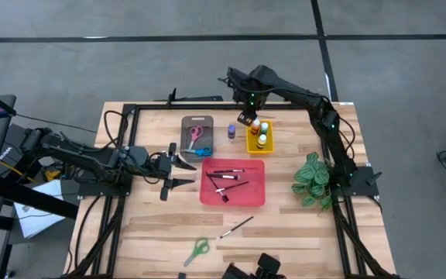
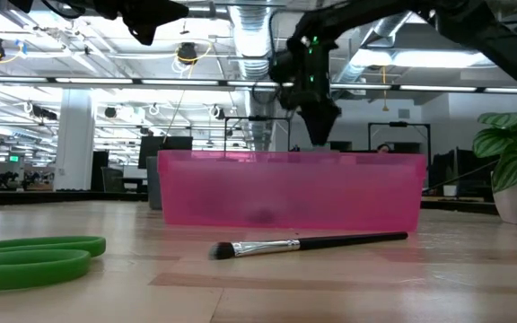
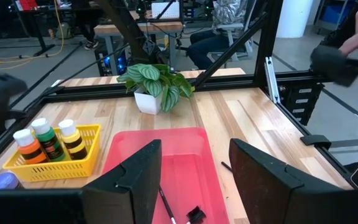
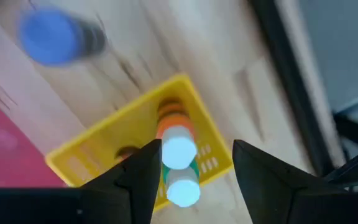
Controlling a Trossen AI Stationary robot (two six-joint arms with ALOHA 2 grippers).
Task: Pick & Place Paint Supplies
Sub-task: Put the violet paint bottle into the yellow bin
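Counted on the table, by kind

Three paint bottles (image 3: 48, 142) upright in one yellow tray (image 1: 259, 145), a fourth, purple bottle (image 1: 231, 131) loose beside it; three scissors: pink pair (image 1: 195, 133), blue pair (image 1: 201, 151), green pair (image 1: 197, 250); one red tray (image 1: 256, 194), one grey tray (image 1: 186, 124), one plant (image 1: 313, 179); one brush (image 1: 237, 227) on bare wood, several more in the red tray, exact number unclear

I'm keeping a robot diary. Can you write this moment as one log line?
right gripper: open, above yellow basket holding paint bottles | left gripper: open, beside red tray | purple bottle: on table
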